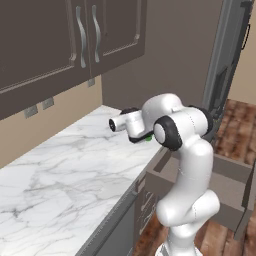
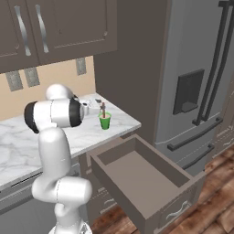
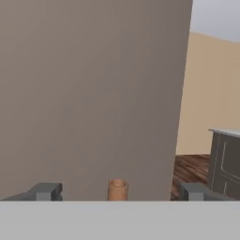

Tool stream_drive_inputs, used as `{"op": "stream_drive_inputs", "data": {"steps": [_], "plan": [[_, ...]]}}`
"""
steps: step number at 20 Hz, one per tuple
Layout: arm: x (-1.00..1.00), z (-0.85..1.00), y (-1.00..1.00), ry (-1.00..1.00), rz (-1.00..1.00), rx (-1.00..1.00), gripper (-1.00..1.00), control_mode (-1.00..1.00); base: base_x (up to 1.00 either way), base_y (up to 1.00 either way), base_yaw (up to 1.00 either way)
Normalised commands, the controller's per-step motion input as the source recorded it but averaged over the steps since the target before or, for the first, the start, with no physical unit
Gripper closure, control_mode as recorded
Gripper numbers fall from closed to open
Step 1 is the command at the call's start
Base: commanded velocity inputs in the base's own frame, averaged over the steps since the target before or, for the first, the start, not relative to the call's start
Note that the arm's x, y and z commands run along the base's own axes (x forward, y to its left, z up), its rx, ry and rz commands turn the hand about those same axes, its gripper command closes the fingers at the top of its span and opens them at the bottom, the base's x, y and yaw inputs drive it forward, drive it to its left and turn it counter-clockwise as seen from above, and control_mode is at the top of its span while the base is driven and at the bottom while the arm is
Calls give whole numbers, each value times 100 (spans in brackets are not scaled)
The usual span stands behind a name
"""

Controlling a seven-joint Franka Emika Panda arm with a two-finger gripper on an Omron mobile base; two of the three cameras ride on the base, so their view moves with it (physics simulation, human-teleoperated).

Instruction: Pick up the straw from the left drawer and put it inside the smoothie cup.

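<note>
We saw the claw (image 3: 117,191) with its jaws spread wide, the two dark fingertips (image 3: 47,191) standing well apart at the bottom of the hand view. Between them, touching neither, rose the round orange-tan end of the straw (image 3: 117,189); the claw pinched nothing. Ahead of the claw stood a broad taupe wall panel (image 3: 93,93), and off to one side of it we made out wood flooring (image 3: 192,166) and a grey cabinet (image 3: 225,164).

From the right base view, the smoothie cup (image 2: 105,121) sat on the marble counter (image 2: 18,146) just beside the claw, near the counter's edge, and the straw stood upright inside it, poking above the rim. The claw itself was mostly hidden behind the arm's joints there, so its fingers were hard to make out. In the left base view we caught a sliver of green at the arm's wrist.

The left drawer (image 2: 141,176) was pulled open below and well apart from the claw, its flat floor bare. A tall grey refrigerator (image 2: 196,68) stood beyond the drawer.
</note>
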Motion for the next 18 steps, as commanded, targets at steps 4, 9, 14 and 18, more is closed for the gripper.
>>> {"op": "stream_drive_inputs", "data": {"steps": [4,9,14,18], "plan": [[-28,62,0,0,0,10,-100,-100,0,0,0],[-37,68,-1,0,3,18,-100,-100,0,0,0],[-56,51,-24,0,1,19,-100,-100,0,0,0],[-67,36,-43,1,0,18,-100,-100,0,0,0]]}}
